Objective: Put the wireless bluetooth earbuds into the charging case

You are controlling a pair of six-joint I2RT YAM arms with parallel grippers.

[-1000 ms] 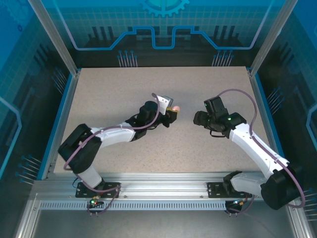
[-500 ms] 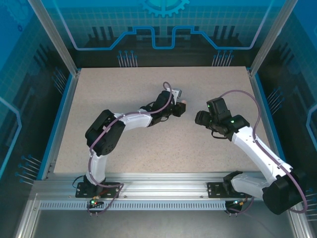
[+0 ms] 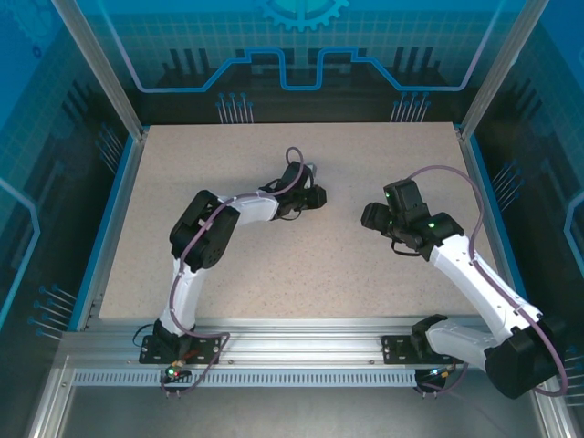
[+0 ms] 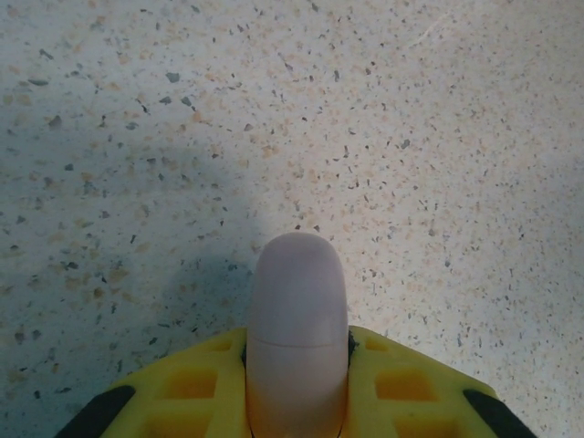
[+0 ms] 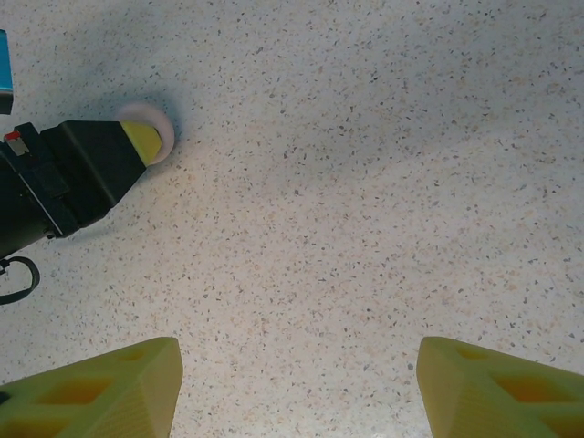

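A pale pink charging case (image 4: 297, 319), closed with a seam across it, is clamped between the yellow fingers (image 4: 192, 388) of my left gripper (image 4: 297, 401). It hangs close above the speckled table. That gripper (image 3: 313, 196) sits near the table's middle in the top view. The right wrist view shows the same case (image 5: 161, 130) peeking from behind the left gripper's yellow finger (image 5: 141, 141). My right gripper (image 5: 297, 392) stands open over bare table, nothing between its fingers (image 5: 100, 392), a short way right of the left one (image 3: 372, 217). The earbuds are out of view.
The speckled tabletop (image 3: 274, 265) is framed by blue rails (image 3: 117, 210) and metal posts. The left arm's black wrist housing (image 5: 64, 182) reaches into the right wrist view from the left.
The left arm has stretched farther over the table and its wrist has turned down, so the pink case no longer shows from above. The right arm has barely moved.
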